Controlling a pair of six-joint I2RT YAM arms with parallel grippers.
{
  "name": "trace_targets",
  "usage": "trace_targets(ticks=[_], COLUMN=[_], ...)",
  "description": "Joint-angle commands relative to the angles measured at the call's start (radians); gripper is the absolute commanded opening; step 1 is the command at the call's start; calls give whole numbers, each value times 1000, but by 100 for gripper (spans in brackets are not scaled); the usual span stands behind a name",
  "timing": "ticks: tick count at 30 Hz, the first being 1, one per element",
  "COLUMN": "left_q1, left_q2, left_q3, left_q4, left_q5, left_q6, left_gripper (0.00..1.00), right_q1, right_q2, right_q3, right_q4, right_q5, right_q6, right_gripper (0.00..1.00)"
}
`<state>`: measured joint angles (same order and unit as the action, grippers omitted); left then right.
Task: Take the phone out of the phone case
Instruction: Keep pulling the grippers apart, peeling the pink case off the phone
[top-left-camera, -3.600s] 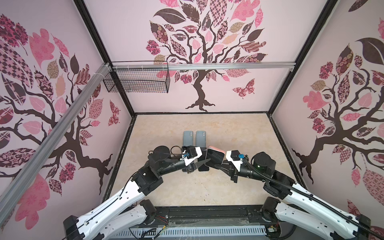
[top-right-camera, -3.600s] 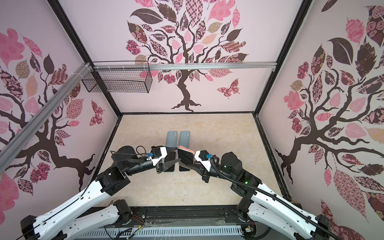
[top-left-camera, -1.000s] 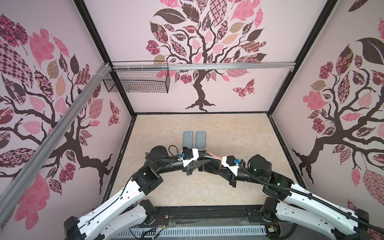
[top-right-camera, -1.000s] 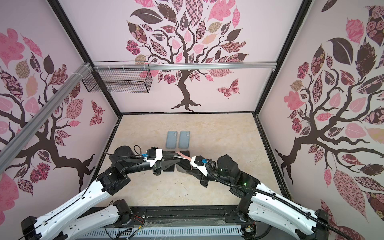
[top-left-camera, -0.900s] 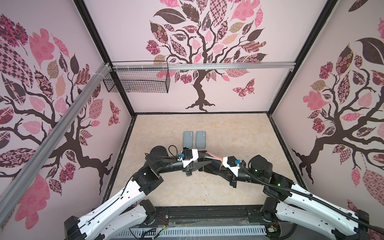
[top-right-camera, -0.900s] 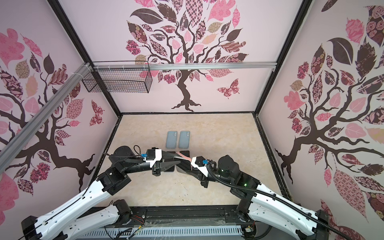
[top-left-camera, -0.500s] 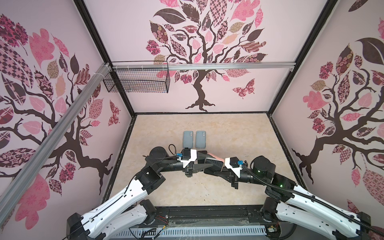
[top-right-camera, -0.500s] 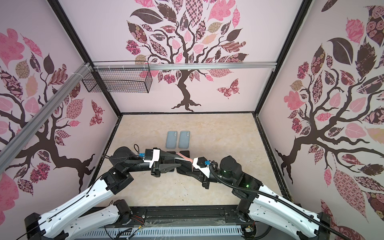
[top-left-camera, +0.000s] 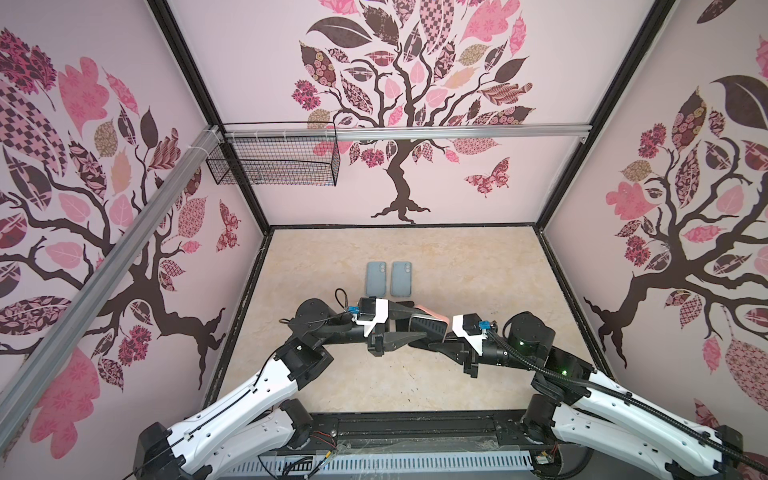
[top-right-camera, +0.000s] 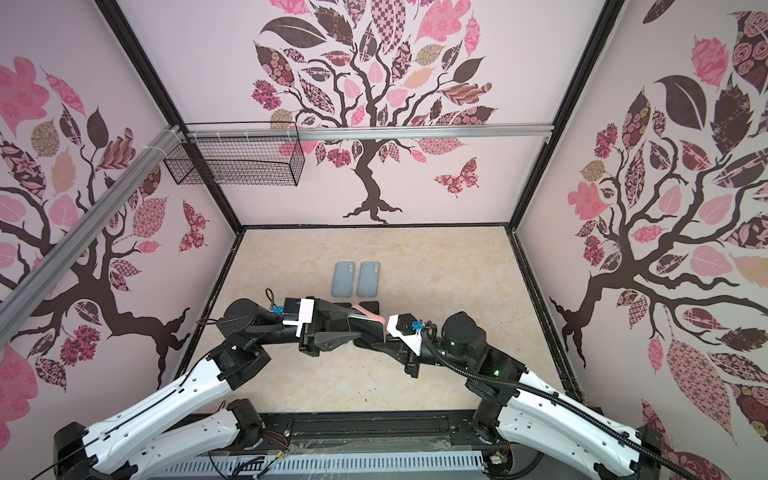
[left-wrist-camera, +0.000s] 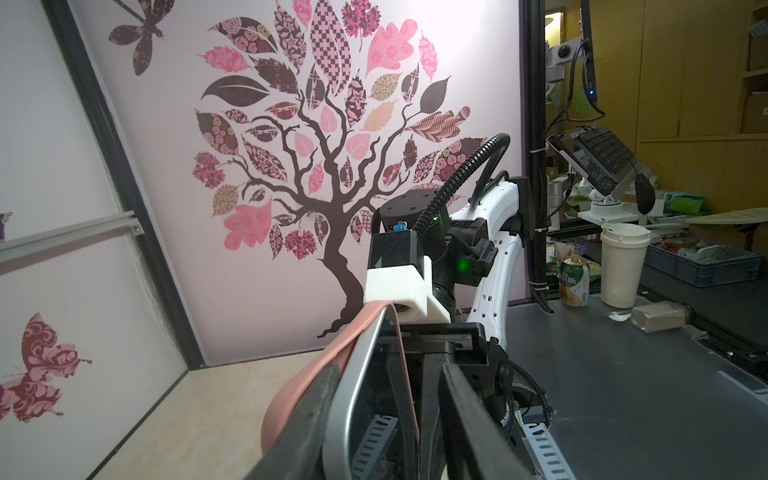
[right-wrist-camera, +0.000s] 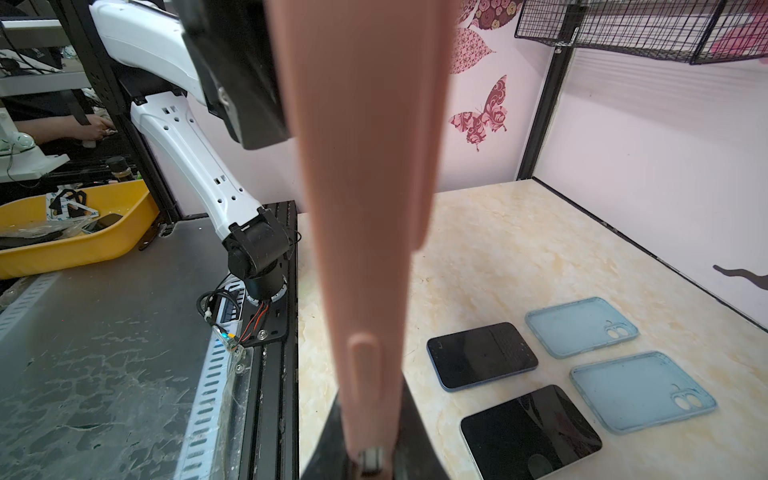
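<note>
The phone (top-left-camera: 428, 327), dark-screened with a silver frame, sits in a pink phone case (top-left-camera: 434, 313) held above the table between both arms in both top views. My right gripper (right-wrist-camera: 372, 453) is shut on one end of the case (right-wrist-camera: 365, 208). My left gripper (left-wrist-camera: 388, 370) stands open around the other end. One finger (left-wrist-camera: 307, 424) lies against the case's back, beside the phone's silver edge (left-wrist-camera: 353, 399). The case's thin side lip (left-wrist-camera: 405, 374) stands off the phone, and the other finger (left-wrist-camera: 469, 424) is clear of it.
Two empty blue cases (top-left-camera: 376, 277) (top-left-camera: 401, 277) lie side by side mid-table. Two bare black phones (right-wrist-camera: 482, 355) (right-wrist-camera: 530, 432) lie just in front of them, under the grippers. A wire basket (top-left-camera: 274, 160) hangs at the back left. A yellow tray (right-wrist-camera: 70, 232) sits outside the booth.
My left gripper's jaws have closed a little over the last few seconds. The phone and case have tipped closer to edge-on so that the screen faces up less. The right gripper keeps its hold.
</note>
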<state>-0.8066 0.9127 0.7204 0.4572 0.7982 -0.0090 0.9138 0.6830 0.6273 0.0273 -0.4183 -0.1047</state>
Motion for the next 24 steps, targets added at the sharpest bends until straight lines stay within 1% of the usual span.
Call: trace_targets(ticks=[1, 8, 15, 19, 21, 24], left_q1=[-17, -9, -10, -9, -10, -8], left_q2=[45, 49, 55, 56, 50, 46], left_q3=[-65, -66, -59, -57, -55, -53], left_q4=[-173, -172, -170, -177, -187, -193], left_q5=[94, 72, 90, 93, 96, 101], left_q6=[-29, -42, -42, -35, -24, -14], left_gripper=[43, 37, 32, 26, 20, 18], right_q1=[-6, -6, -7, -7, -7, -7], right_q2=[-71, -86, -70, -68, -69, -72], right_q3=[127, 139, 143, 141, 138, 134], right_q4=[355, 344, 341, 342, 338, 335], right_q5=[9, 15, 10, 19, 24, 27], right_q6=[37, 28, 28, 32, 31, 32], right_gripper=[0, 0, 0, 0, 0, 0])
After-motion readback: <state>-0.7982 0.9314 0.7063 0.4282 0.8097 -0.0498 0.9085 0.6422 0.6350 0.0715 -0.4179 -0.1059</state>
